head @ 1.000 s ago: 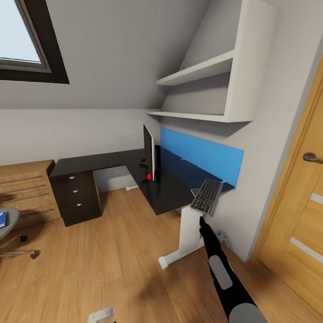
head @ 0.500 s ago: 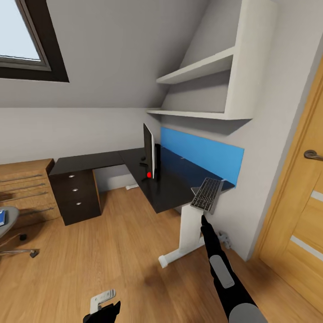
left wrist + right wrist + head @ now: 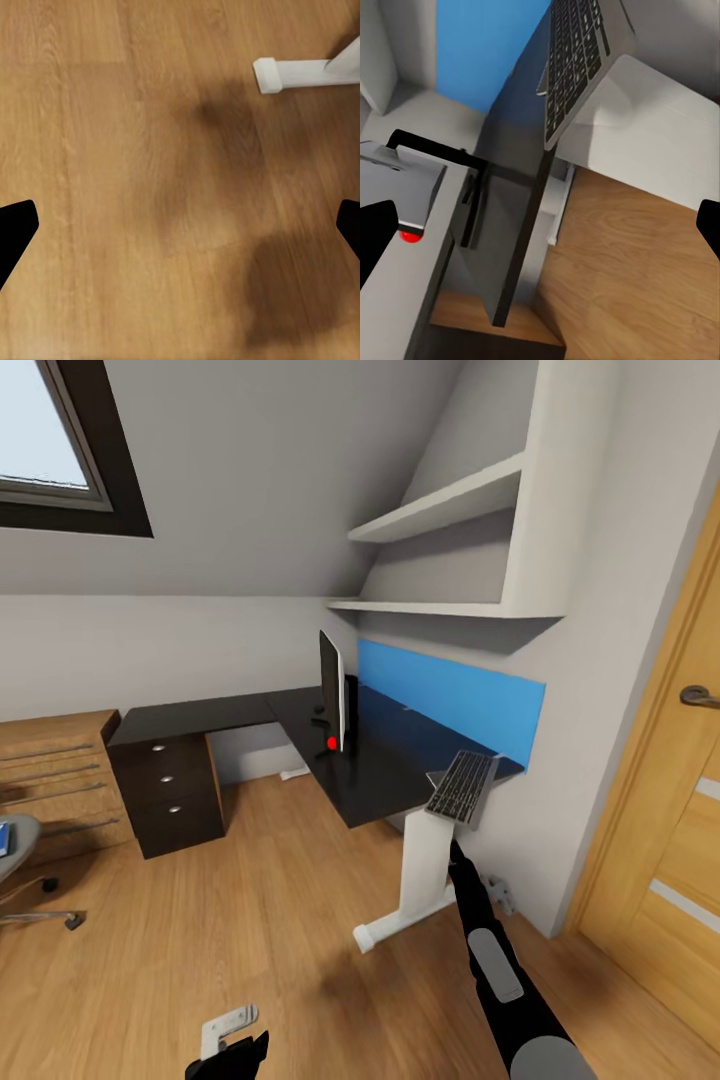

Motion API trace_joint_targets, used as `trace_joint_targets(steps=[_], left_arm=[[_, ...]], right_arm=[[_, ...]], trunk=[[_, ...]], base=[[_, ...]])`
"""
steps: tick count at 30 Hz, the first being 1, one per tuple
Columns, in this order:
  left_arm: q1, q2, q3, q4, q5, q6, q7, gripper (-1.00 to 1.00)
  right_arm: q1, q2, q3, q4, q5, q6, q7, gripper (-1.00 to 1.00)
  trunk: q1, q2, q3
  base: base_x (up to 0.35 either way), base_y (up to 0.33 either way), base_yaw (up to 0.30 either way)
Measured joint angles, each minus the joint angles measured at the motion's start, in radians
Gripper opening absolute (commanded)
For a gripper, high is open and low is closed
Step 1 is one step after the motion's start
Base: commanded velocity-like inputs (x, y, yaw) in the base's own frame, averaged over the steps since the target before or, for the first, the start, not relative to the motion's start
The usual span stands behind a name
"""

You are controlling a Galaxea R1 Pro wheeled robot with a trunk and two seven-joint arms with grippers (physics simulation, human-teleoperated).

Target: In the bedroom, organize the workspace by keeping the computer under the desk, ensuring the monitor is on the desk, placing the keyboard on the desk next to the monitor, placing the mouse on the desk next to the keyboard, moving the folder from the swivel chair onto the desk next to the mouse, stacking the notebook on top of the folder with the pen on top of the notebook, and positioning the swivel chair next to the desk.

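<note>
Head view: one desk (image 3: 380,780), one monitor (image 3: 331,695) standing edge-on near the desk's inner corner, and one keyboard (image 3: 461,787) tilted over the desk's near end edge. The right arm reaches toward the keyboard, but its gripper is too small here to tell whether the jaws are apart or closed. One drawer unit (image 3: 172,792) shows three knobs. The swivel chair (image 3: 18,860) and blue folder (image 3: 4,840) are cut off by the frame.

Left wrist view: two fingertips (image 3: 16,229) spread wide over bare floor (image 3: 150,187), holding nothing.

Right wrist view: fingertips (image 3: 375,225) wide apart, short of the keyboard (image 3: 577,60); the monitor (image 3: 412,225) shows partly.
</note>
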Motion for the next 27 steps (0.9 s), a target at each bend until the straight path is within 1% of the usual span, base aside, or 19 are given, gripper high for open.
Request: trace_joint_targets(steps=[2,7,10,27], left_arm=[[0.0,0.0,0.0,0.0,0.0,0.0,0.0,1.0],[0.0,0.0,0.0,0.001,0.001,0.0,0.0,1.0],[0.0,0.0,0.0,0.001,0.001,0.0,0.0,1.0],[0.0,0.0,0.001,0.002,0.002,0.0,0.0,1.0]], right_arm=[[0.0,0.0,0.0,0.001,-0.001,-0.002,0.0,1.0],[0.0,0.0,0.001,0.001,-0.003,-0.049,0.0,1.0],[0.0,0.0,0.002,0.0,-0.003,-0.064,0.0,1.0],[0.0,0.0,0.008,-0.006,-0.005,-0.071,0.002,1.0]], trunk=[[0.008,-0.014,-0.006],[0.027,-0.049,-0.022],[0.038,-0.07,-0.031],[0.104,-0.189,-0.085]], base=[[0.0,0.0,0.0],[0.0,0.0,0.0],[0.0,0.0,0.0],[0.0,0.0,0.0]])
